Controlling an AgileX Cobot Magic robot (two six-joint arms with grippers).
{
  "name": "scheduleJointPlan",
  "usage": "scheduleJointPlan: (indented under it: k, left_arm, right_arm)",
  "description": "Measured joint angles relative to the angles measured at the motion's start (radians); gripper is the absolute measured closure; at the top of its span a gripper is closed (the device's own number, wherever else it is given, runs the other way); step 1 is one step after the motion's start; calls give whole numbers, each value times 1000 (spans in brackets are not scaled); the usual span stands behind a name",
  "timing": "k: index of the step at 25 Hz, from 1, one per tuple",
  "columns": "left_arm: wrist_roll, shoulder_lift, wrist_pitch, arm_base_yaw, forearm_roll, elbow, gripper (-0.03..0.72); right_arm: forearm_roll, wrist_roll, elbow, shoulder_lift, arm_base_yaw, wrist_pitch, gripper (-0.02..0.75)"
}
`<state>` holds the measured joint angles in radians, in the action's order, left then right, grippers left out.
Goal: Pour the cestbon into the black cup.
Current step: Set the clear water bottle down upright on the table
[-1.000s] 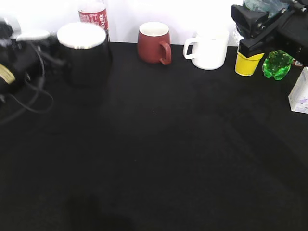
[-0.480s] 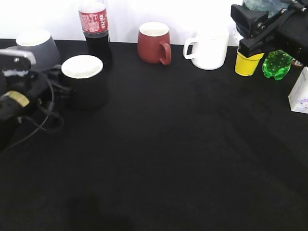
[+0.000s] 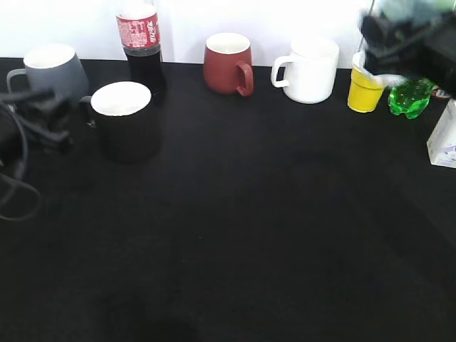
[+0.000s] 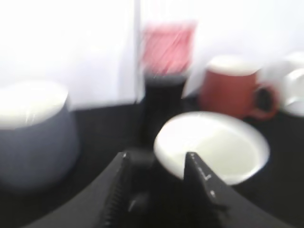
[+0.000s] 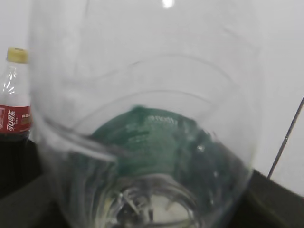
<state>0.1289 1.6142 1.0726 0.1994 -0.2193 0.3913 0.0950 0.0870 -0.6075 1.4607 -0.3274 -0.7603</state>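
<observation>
Black cup (image 3: 124,120) now set down on table (image 3: 249,235), moved fwd from back-left spot of 1 s ago, just in front of cola bottle (image 3: 141,44) and beside grey mug (image 3: 48,70). Left gripper (image 4: 156,183) open, fingers (image 4: 116,190) apart, backing off; cup rim just ahead of fingertips, handle between them. Right gripper (image 3: 399,39) blurred, prob. moving; closed on cestbon (image 5: 147,156), which fills wrist view right in front of the hand. Means cup is placed; next prob. set bottle down and let go.
</observation>
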Motion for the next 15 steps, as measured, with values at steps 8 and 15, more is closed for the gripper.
scheduleJointPlan:
  k: [8,15]
  left_arm:
    - [0,-149,-69,0,-67,-3,397]
    - [0,-151,-71,9,-74,-3,397]
  right_arm:
    - [-28,-51,-1,409,0,-247,251]
    - [-31,-51,-13,540,0,-356,183]
